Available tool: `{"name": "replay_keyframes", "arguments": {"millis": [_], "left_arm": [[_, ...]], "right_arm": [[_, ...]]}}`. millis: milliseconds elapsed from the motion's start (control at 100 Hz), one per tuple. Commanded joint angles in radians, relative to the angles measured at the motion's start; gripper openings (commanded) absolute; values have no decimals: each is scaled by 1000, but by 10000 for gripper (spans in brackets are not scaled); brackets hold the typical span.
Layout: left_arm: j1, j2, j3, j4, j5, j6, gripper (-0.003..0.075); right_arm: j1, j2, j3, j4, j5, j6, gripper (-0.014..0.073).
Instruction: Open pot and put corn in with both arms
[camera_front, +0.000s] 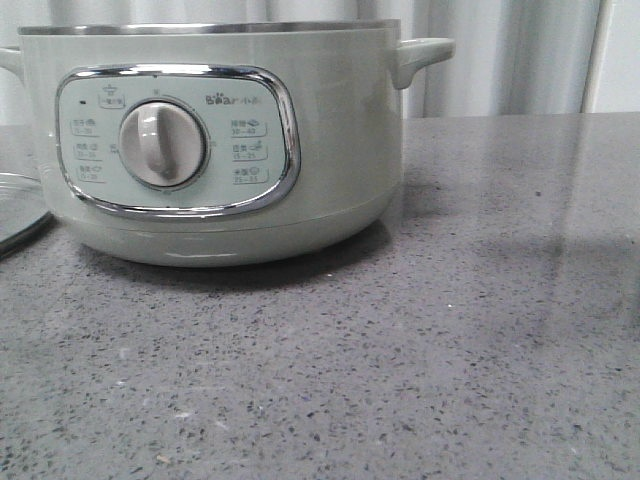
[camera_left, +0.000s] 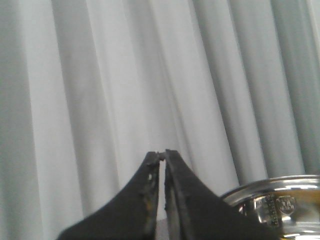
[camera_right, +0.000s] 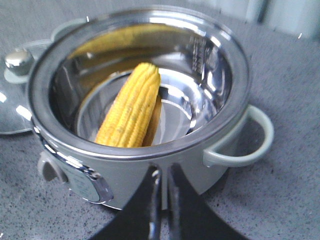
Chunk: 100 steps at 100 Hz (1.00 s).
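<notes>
The corn (camera_right: 131, 107) lay inside the open pot (camera_right: 150, 100), its lid (camera_right: 15, 95) on the desk (camera_front: 450, 330) beside it. My right gripper (camera_right: 163, 177) and left gripper (camera_left: 161, 156) were both pressed together, empty. I judged retreat best: lift straight, clear of the rim.

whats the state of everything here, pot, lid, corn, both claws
pot: open, lid off, upright on the countertop
glass lid: off, lying flat on the countertop beside the pot
corn: inside the pot, lying on the steel bottom
dial: setting too small to read
left claw: shut, empty, facing the curtain
right claw: shut, empty, above the pot's near side
</notes>
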Motion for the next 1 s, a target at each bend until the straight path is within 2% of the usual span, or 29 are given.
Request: {"name": "replay_keyframes", "arguments": {"millis": [0, 210, 360, 480, 700, 990], "left_arm": [[-22, -38, -23, -12, 6, -28, -20], [-46, -154, 51, -17, 7, -44, -20], [-46, -265, 149, -103, 8, -44, -20], [-46, -353, 222, -114, 10, -44, -20], [-46, -433, 305, -114, 46, -44, -20], [-46, -433, 335, -116, 56, -44, -20]], "right_arm": [[-3, -101, 54, -15, -154, -14, -72], [-3, -315, 242, -17, -277, -14, -72], [-3, -444, 338, -17, -287, -14, -72], [-3, -528, 414, -44, -333, -14, -72], [-3, -623, 531, -83, -424, -14, -72], [-3, -645, 553, -83, -387, -14, -72]]}}
